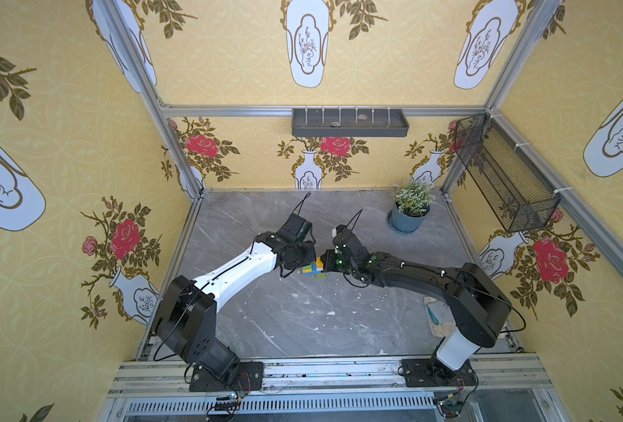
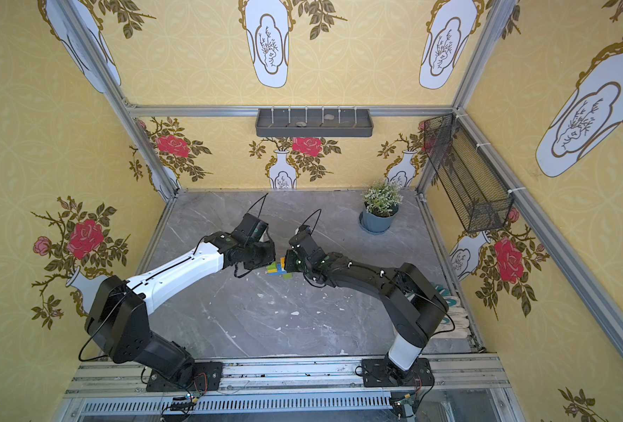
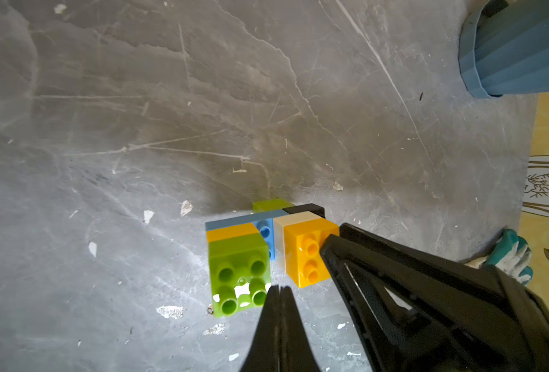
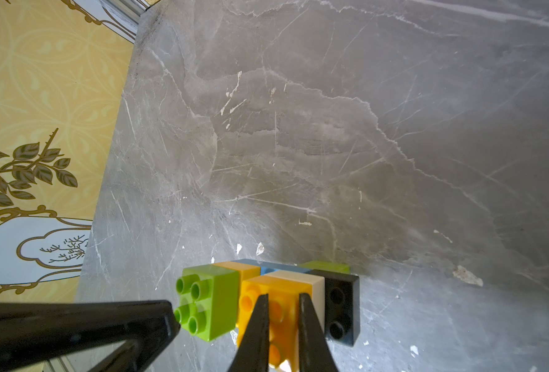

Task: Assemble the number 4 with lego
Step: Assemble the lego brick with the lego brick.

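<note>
The cluster (image 1: 313, 270) stands upright near the middle of the table (image 1: 302, 321), directly between the two grippers, as seen in both top views.

The studs are directed upward. The studded faces of the green brick (image 3: 239, 270) and the yellow brick (image 3: 308, 257) are turned upward. The blue bar (image 3: 234, 220) is set beneath them, with its long axis level with the table and crosswise to the stud direction. A second yellow brick (image 3: 231, 230) is seated between the green brick and the bar, and a white brick (image 3: 294, 220) between the yellow brick and the bar. Under the bar is a lower green brick, and at the bar's end, above that green brick (image 3: 271, 204), is a black brick (image 3: 305, 208).

The left gripper (image 3: 279, 288) is clenched, finger against finger, with nothing held. Its tip is placed at a corner of the green brick's studded face.

The right gripper (image 4: 283, 296) is set against the yellow brick's studded face, with its jaws a narrow gap apart and studs seen between them. Whether the brick is clamped cannot be told.
</note>
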